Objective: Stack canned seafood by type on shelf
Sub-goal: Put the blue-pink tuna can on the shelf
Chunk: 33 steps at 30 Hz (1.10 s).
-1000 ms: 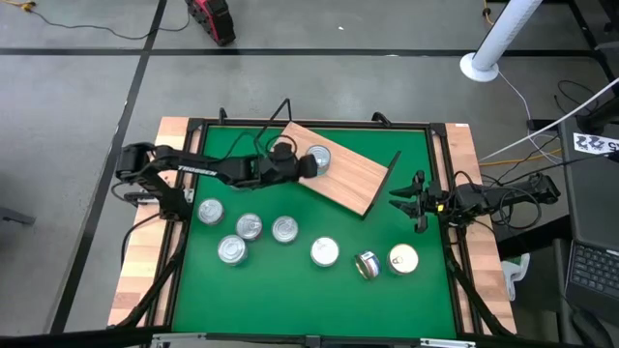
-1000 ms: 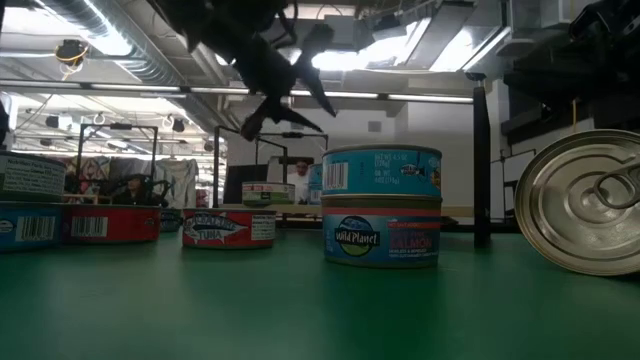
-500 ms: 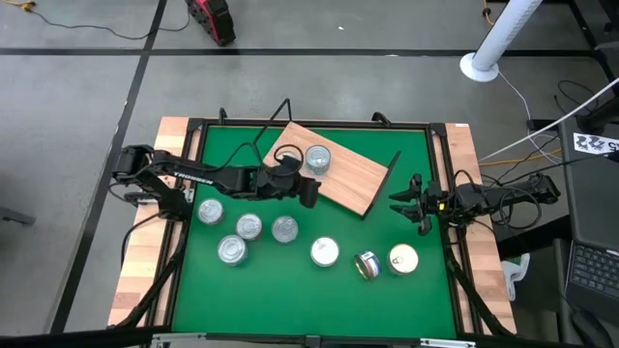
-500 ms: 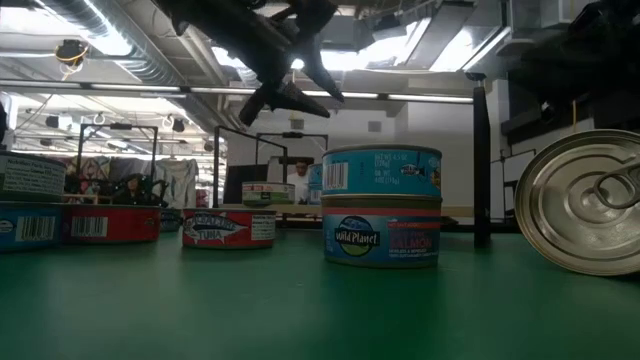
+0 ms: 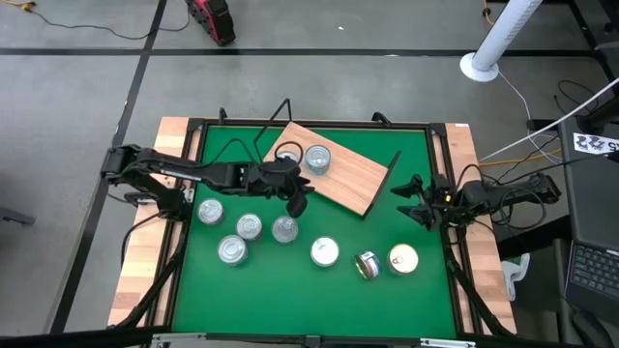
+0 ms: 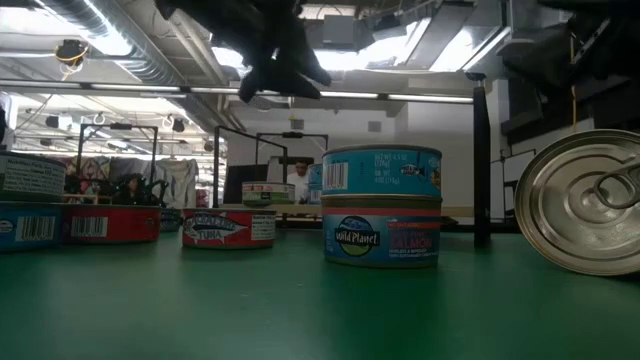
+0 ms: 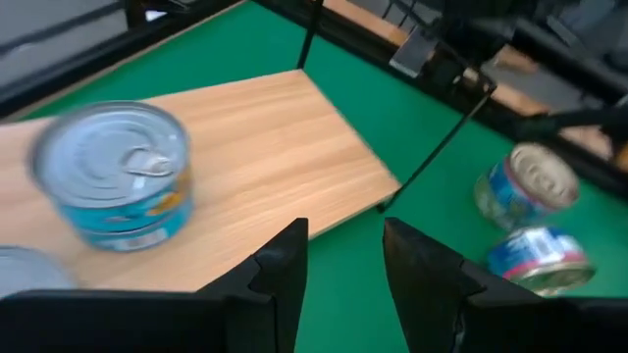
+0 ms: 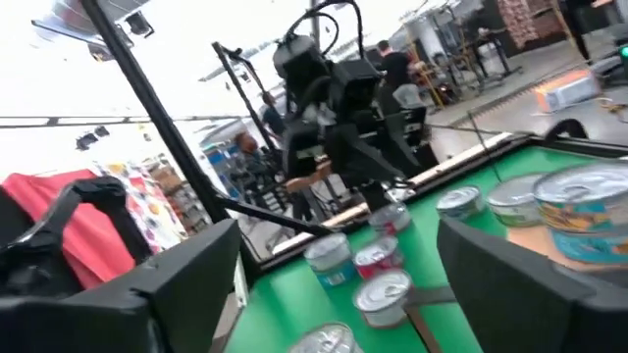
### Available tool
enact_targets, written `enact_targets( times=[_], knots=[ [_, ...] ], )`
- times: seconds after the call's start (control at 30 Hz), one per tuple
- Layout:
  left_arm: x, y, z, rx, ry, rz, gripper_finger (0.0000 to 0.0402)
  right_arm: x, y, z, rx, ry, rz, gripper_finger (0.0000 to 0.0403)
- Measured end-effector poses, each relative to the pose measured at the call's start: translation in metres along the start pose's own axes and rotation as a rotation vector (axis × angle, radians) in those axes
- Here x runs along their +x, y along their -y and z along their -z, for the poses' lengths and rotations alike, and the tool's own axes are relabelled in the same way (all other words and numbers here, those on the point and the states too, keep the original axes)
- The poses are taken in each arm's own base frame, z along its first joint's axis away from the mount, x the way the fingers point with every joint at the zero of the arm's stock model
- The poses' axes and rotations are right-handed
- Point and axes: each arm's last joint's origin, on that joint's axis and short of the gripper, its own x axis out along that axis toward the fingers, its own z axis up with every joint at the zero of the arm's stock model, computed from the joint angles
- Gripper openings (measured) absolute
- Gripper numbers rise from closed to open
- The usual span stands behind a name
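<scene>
The shelf (image 5: 338, 174) is a light-brown wooden board with black wire supports, lying at an angle on the green surface (image 5: 290, 280). Two silver-lidded tins stand upright on its far-left part: one with a teal label (image 5: 317, 158) and another (image 5: 287, 155) just beside it. In front of the shelf, seven more tins (image 5: 249, 226) are strung loosely across the surface, most of them upright. One (image 5: 367, 264) lies tipped on its side, beside a gold-topped tin (image 5: 402, 258).

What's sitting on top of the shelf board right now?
On the shelf stands a teal-labelled tin, looking like two stacked, with a second tin beside it. The left tool, empty, is off the board's edge. The arm covers part of that second tin.
</scene>
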Motion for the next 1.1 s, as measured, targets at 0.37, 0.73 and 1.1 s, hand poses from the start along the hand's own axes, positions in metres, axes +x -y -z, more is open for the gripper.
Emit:
enact_targets(
  times=[0.37, 0.73, 1.1],
  knots=[
    [-0.013, -0.016, -0.008, 0.098, -0.021, -0.053, 0.0129, 0.026, -0.033, -0.052, -0.022, -0.231, 0.114, 0.0355],
    [-0.013, -0.019, -0.007, 0.173, -0.040, -0.064, 0.0129, 0.092, -0.058, -0.055, 0.322, -0.823, 0.388, 0.0355],
    [-0.012, -0.023, 0.002, 0.237, -0.100, -0.083, 0.0129, 0.147, -0.059, 0.009, 0.616, -1.201, 0.626, 0.0355]
  ],
)
